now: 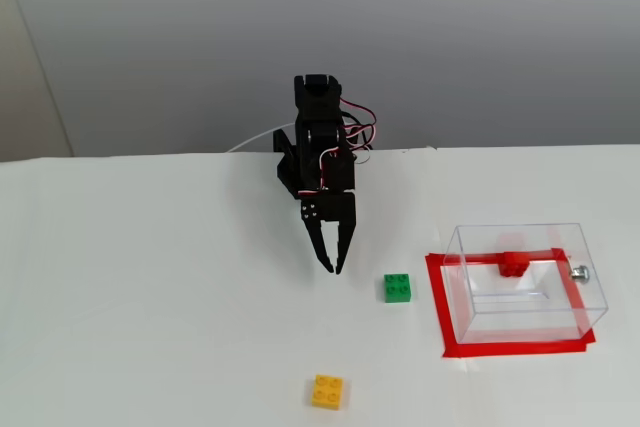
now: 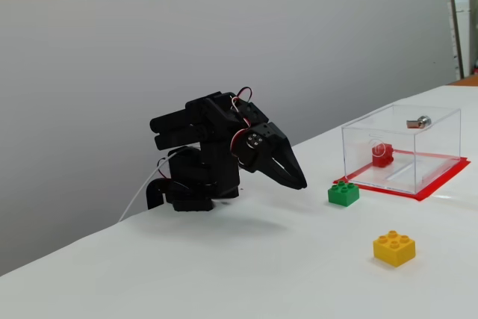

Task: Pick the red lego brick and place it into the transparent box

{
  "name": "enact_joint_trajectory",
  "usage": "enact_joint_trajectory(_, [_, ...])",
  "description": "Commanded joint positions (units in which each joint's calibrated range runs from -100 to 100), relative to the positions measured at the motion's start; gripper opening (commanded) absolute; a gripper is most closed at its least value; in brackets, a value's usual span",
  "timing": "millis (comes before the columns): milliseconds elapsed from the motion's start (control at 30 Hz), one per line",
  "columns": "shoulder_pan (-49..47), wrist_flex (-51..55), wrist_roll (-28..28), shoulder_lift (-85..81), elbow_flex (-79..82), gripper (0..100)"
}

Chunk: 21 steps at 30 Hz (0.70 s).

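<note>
The red lego brick lies inside the transparent box, near its far wall. The box stands on a red tape rectangle at the right in both fixed views, with a small silver knob on one side. My black gripper hangs over the table to the left of the box, tips pointing down, fingers together and empty. It is well apart from the box.
A green brick sits between the gripper and the box. A yellow brick lies nearer the front. The table is white. The arm's base stands at the back edge.
</note>
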Motion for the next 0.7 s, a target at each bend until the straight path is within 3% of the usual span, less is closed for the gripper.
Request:
enact_joint_trajectory(0, [0.4, 0.9, -0.2, -0.5, 0.4, 1])
enact_joint_trajectory(167, [0.2, 2.0, -0.2, -0.5, 0.2, 1])
enact_joint_trajectory(400, [-0.3, 17.0, -0.3, -0.6, -4.5, 1])
enact_joint_trajectory(667, [-0.3, 23.0, -1.9, -0.6, -6.3, 1])
